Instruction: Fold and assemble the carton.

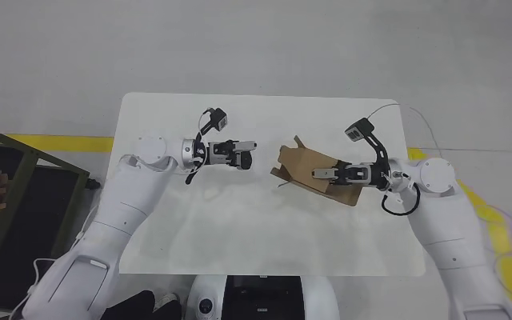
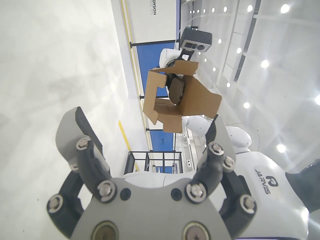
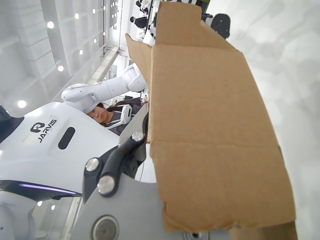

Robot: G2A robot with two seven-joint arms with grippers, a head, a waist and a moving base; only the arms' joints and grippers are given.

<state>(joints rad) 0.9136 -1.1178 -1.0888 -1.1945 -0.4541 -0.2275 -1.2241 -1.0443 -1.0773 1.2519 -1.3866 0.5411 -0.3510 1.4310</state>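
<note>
A brown cardboard carton (image 1: 308, 166), partly opened with its flaps sticking out, is held above the white table (image 1: 240, 232) right of centre. My right gripper (image 1: 326, 172) is shut on one of its walls. In the right wrist view the carton (image 3: 207, 116) covers most of that gripper, with one finger (image 3: 136, 126) against the panel's edge. My left gripper (image 1: 245, 154) hangs a short way to the left of the carton, apart from it. In its own view it (image 2: 147, 128) is open and holds nothing, facing the carton's (image 2: 195, 96) open end.
A dark metal frame (image 1: 36, 184) stands off the table's left side. A yellow floor line (image 1: 64, 142) runs behind it. The table's front half and far edge are bare white surface.
</note>
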